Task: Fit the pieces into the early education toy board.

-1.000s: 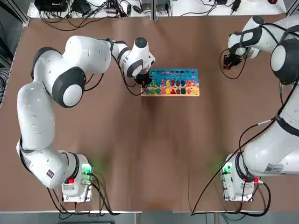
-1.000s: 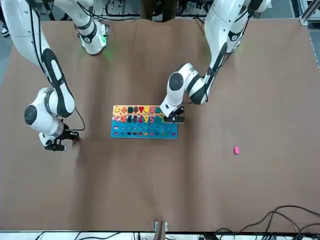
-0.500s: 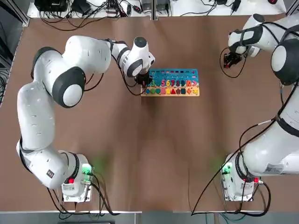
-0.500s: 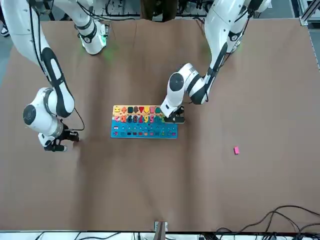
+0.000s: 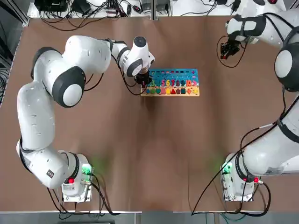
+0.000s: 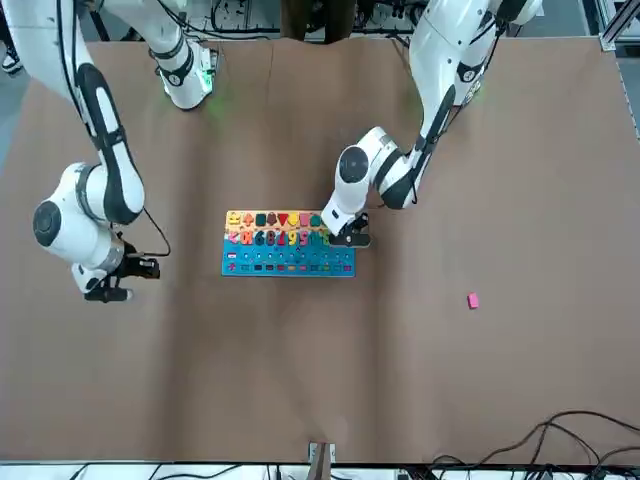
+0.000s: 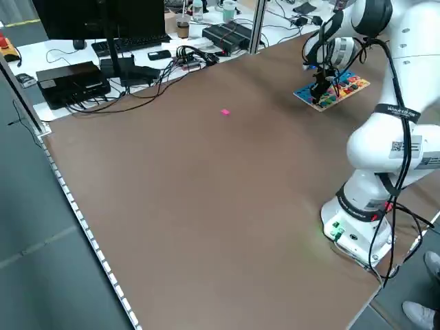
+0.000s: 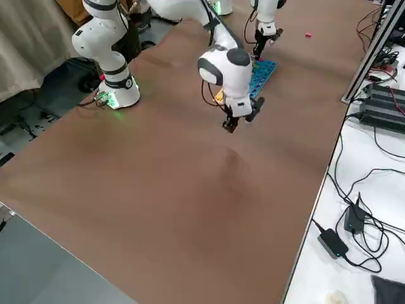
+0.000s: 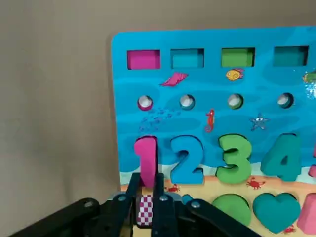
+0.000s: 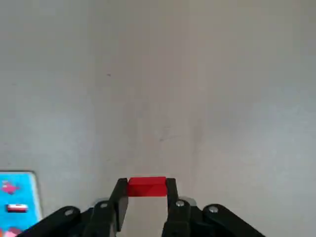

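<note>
We see the board [image 5: 172, 82] flat on the brown table [image 5: 149, 154], its blue part away from the robot's bases and its wooden strip of shapes toward them.

The left gripper [image 5: 144, 82] stands at the board's left end, over the corner beside the pink number 1 [image 9: 146, 159]. In its wrist view its fingers [image 9: 159, 203] are closed on a small pink-and-white checked piece [image 9: 144, 209], held just over the wooden strip below the 1. From the front, the same gripper [image 6: 345, 234] sits at the board's [image 6: 288, 243] end.

The right gripper [image 5: 227, 48] hangs well off to the right of the board and farther from the bases. Its wrist view shows the fingers [image 10: 120, 198] clamped on a small red piece [image 10: 146, 187] above bare table, with only a sliver of the board [image 10: 18, 205] showing at the edge. In the front view it [image 6: 108, 292] is well clear of the board's other end.

One more pink piece [image 6: 473, 300] lies loose on the table, well apart from the board, beyond its left end and toward the far side; the left side view shows it [image 7: 225, 112] alone on the brown surface.
</note>
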